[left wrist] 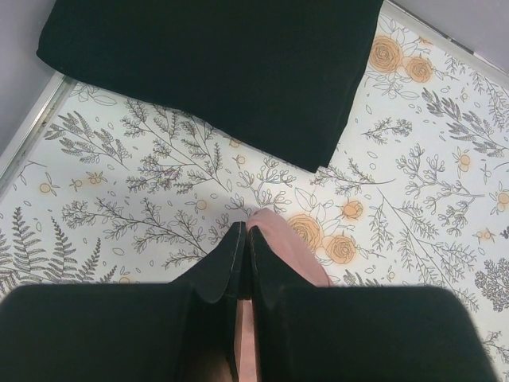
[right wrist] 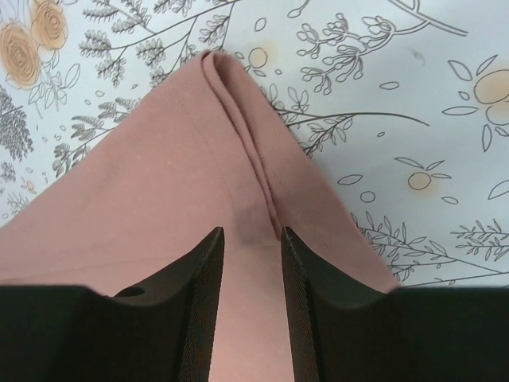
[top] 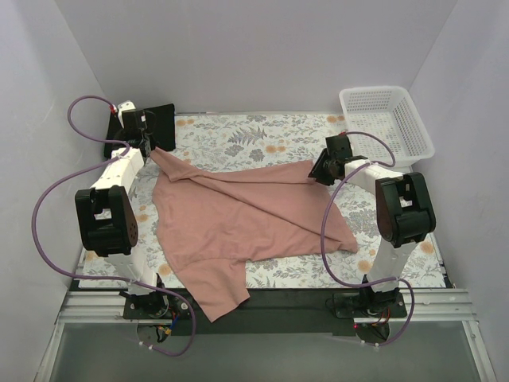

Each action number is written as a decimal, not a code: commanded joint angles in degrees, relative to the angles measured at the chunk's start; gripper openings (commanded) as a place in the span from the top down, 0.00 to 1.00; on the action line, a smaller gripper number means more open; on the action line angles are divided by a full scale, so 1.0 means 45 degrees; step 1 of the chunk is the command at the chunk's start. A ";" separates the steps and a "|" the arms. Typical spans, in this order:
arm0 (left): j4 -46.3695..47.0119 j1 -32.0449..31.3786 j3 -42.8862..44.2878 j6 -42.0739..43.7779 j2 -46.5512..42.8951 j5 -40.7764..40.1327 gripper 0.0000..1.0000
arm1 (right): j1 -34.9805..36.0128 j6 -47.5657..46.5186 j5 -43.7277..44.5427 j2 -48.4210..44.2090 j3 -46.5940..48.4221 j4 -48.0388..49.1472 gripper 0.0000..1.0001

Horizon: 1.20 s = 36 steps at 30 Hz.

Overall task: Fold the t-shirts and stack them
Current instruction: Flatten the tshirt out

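A dusty pink t-shirt (top: 246, 215) lies spread and rumpled across the floral table cloth, one part hanging over the near edge. My left gripper (top: 151, 149) is shut on its far-left corner, and pink cloth (left wrist: 290, 243) pokes out past the tips of the left gripper (left wrist: 245, 231). Just beyond it lies a folded black t-shirt (left wrist: 215, 72), at the table's far-left corner (top: 159, 119). My right gripper (top: 318, 173) hovers over the pink shirt's far-right corner. In the right wrist view the right gripper (right wrist: 252, 235) is open above the hemmed pink cloth (right wrist: 159, 183).
A white lattice basket (top: 374, 90) stands at the far right corner, on the floral table cloth (top: 238, 139). Purple cables loop beside both arms. Grey walls close in the table on three sides.
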 commanded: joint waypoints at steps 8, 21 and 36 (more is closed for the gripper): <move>0.0060 -0.0026 -0.0039 0.0176 -0.0416 -0.0309 1.00 | -0.0102 0.0466 0.0308 0.0419 -0.0038 0.0520 0.59; 0.0059 -0.0026 -0.0019 0.0176 -0.0436 -0.0269 1.00 | -0.0082 0.0466 -0.0511 0.0497 0.0000 0.0579 0.59; 0.0059 -0.0026 -0.0019 0.0195 -0.0416 -0.0269 1.00 | -0.0083 0.0251 -0.0766 0.0946 0.0196 0.0598 0.61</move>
